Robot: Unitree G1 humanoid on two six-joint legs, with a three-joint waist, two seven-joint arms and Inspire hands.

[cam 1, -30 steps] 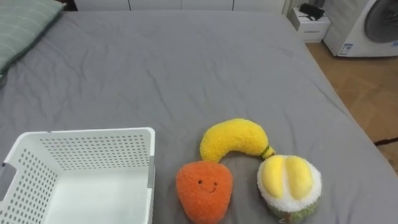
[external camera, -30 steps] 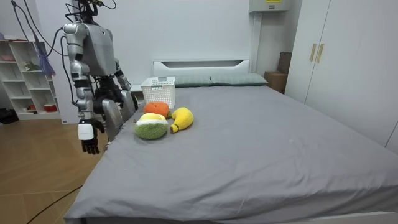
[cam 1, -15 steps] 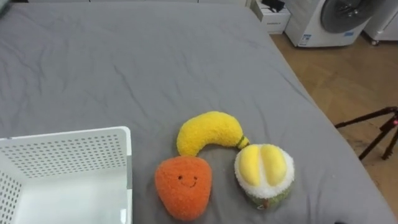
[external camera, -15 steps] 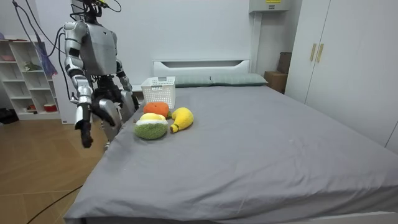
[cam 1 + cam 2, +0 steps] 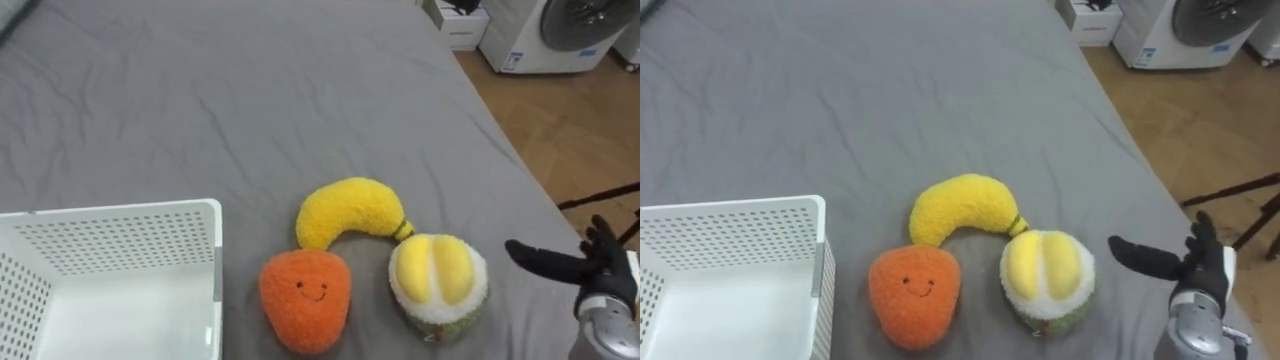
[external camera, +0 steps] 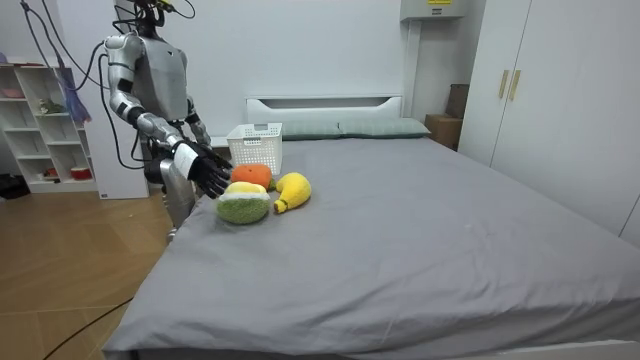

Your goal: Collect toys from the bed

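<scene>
Three plush toys lie bunched together on the grey bed (image 5: 250, 90): a yellow banana (image 5: 350, 210) curving over a smiling orange carrot (image 5: 303, 300) and a round green-and-yellow fruit (image 5: 437, 285), each touching its neighbour. None is in the basket or in a hand. The white basket (image 5: 120, 222) stands just beside the carrot on the robot's left, open side up, probably so that each toy needs only a short carry. The right hand (image 5: 585, 268) is held out near the round fruit, apart from it, its fingers straight and spread and holding nothing; this looks like the approach to a first grasp. The eye views look down into the basket, where the part in sight holds no toy, and take in a washing machine (image 5: 570, 30) past the bed's far corner. The room view instead shows the robot standing upright at the bedside, arm stretched towards the toys, with a pillow (image 6: 370, 127) at the head of the bed.
</scene>
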